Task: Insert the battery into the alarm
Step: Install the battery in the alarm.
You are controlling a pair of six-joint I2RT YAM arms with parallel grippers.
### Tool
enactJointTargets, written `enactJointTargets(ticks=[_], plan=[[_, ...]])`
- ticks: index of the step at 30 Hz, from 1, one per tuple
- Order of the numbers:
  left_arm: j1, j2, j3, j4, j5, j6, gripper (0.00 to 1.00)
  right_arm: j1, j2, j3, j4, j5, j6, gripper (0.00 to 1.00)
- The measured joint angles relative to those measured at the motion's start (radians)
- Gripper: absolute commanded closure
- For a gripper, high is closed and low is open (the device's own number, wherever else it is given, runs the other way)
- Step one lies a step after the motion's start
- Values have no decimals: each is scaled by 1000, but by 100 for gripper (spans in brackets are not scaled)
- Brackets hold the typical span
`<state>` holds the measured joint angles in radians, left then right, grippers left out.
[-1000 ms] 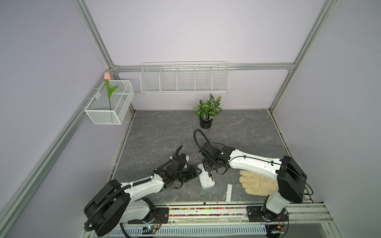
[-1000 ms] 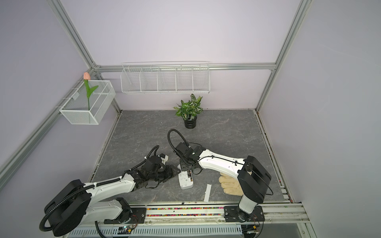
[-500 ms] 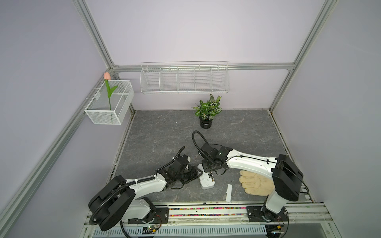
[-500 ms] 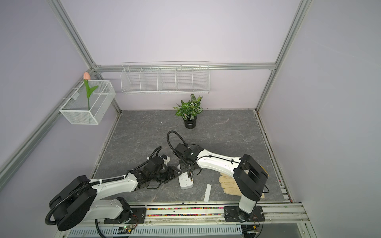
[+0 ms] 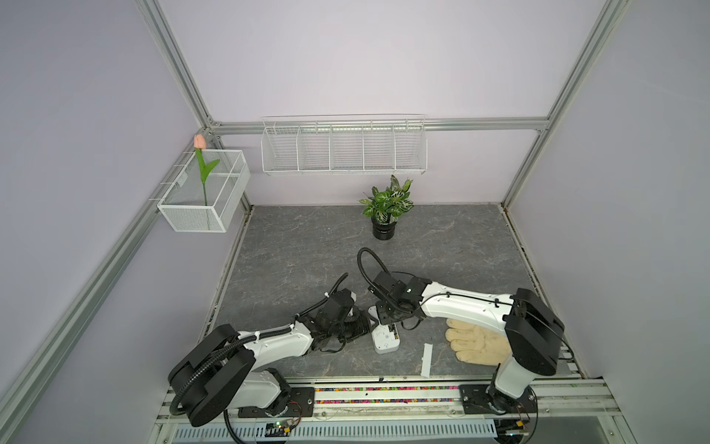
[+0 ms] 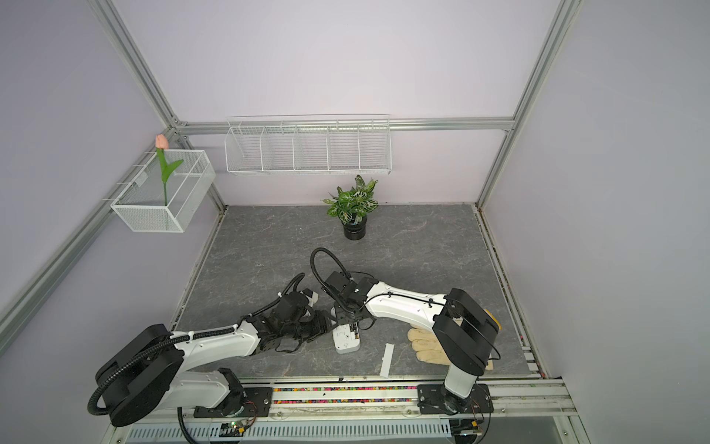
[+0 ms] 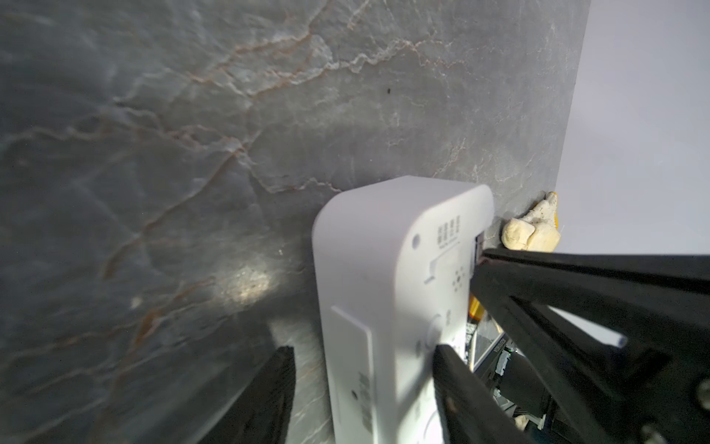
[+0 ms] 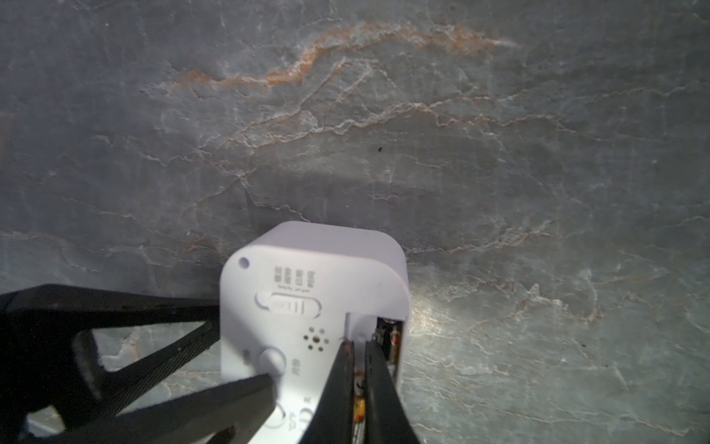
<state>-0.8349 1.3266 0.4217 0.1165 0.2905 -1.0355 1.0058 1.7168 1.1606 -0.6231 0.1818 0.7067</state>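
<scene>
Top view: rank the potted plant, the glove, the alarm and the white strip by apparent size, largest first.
1. Potted plant and glove: they look alike, and the glove is partly hidden under the right arm, so no ranking between them.
2. Alarm.
3. White strip.

No word or number reads cleanly anywhere.

Alarm (image 8: 307, 292), white back up:
- four tiny blocks of grey print (image 8: 294, 277) in a row, all blurred
- a hair-thin line of lettering between them and the slide switch (image 8: 294, 306), also blurred
- a small mark beside the round button (image 8: 272, 359), unreadable
- two curved strokes (image 8: 306, 416) further along the back (perhaps a CE sign, cut by the frame edge)

Left wrist view: dark label (image 7: 499, 348) with pale lettering beyond the alarm, too soft to read.
</scene>
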Motion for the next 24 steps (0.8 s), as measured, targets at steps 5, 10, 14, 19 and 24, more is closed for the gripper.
enactJointTargets(ticks=[5,10,14,19,24], plan=[[-11,4,10,-12,-10,-1,41,12,-18,-31,27,19,14,89],[-19,10,14,-13,-13,-3,41,28,-60,-93,78,40,44,89],[-23,13,17,-12,-14,-4,41,45,-97,-146,125,56,75,89],[-25,23,23,-10,-14,-12,41,66,-119,-185,172,87,112,89],[-29,26,26,-10,-22,-19,41,91,-157,-257,255,130,148,89]])
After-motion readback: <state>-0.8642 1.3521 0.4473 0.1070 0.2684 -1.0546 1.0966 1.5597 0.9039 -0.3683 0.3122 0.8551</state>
